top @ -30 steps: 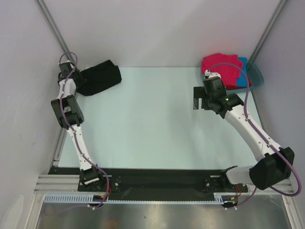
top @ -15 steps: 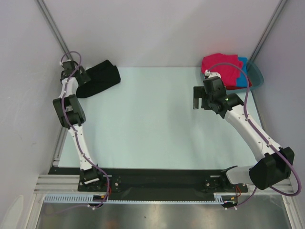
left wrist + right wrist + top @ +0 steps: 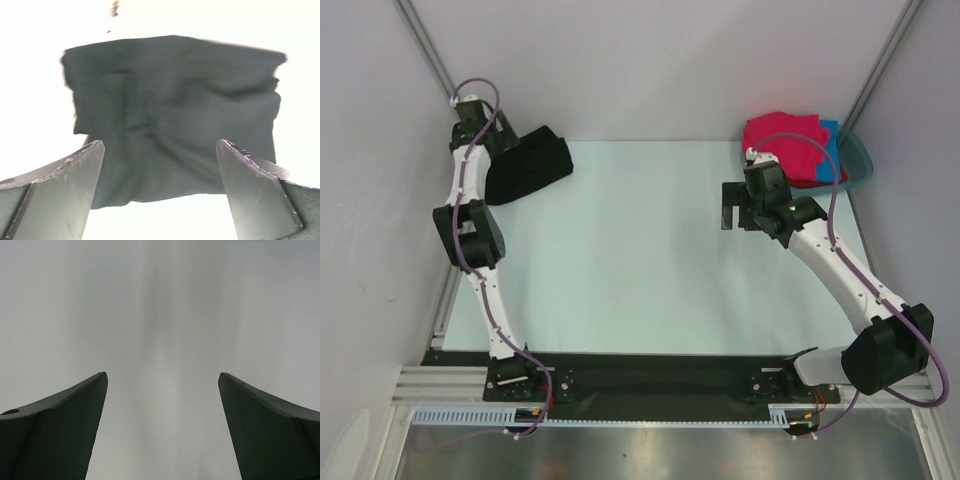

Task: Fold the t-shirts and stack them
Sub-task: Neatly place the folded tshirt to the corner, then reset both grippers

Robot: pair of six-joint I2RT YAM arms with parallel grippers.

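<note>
Black t-shirt [image 3: 532, 166] under outstretched left arm [image 3: 463, 186], jaws spread, right arm [image 3: 832, 262] bent inward, jaws spread

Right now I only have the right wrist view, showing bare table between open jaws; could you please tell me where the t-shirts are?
Observer: One folded black cloth t-shirt lies at the far left corner of the table.
Operator: Is the left arm holding it?
Observer: No, the left gripper hovers above it, jaws wide apart and empty.
Operator: And the coloured ones?
Observer: A magenta-pink cloth t-shirt is heaped over a bright blue one at the teal plastic basin, far right corner.
</note>
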